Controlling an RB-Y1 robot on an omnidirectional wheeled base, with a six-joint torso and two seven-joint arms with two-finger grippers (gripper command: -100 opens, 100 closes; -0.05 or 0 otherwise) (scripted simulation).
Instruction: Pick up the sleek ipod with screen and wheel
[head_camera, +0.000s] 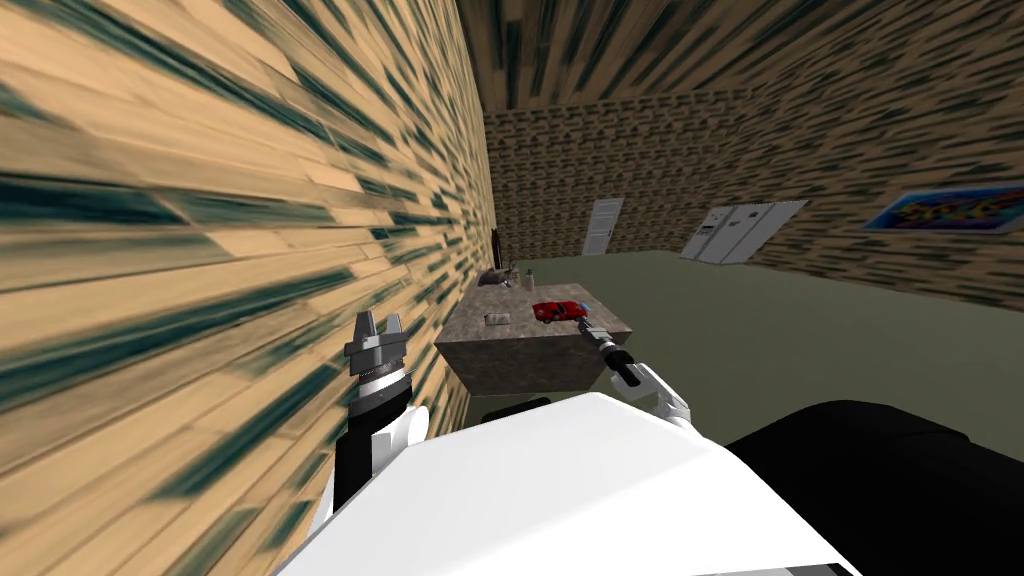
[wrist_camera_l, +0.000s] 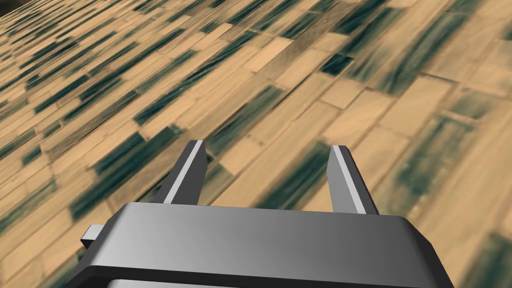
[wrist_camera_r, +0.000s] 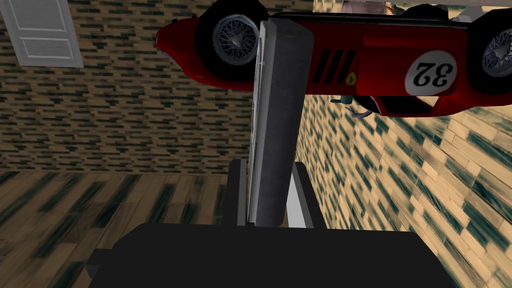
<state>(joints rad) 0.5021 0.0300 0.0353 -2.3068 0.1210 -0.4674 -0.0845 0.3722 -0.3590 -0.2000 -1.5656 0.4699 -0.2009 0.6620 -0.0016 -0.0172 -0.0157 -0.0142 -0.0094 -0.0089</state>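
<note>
Gripped the ipod (wrist_camera_r: 277, 115) in the right gripper (wrist_camera_r: 268, 167), with both fingers (wrist_camera_r: 301, 195) pressed flat against its two broad faces. Saw it edge-on: a thin grey slab with a lighter strip down one side, standing straight out from the fingers. Could not make out screen or wheel. Held it over the counter (head_camera: 520, 350), near a red toy car (wrist_camera_r: 390, 60) numbered 32. Kept the left gripper (wrist_camera_l: 267, 150) raised beside the wall (head_camera: 200, 250), fingers wide apart and holding nothing.
</note>
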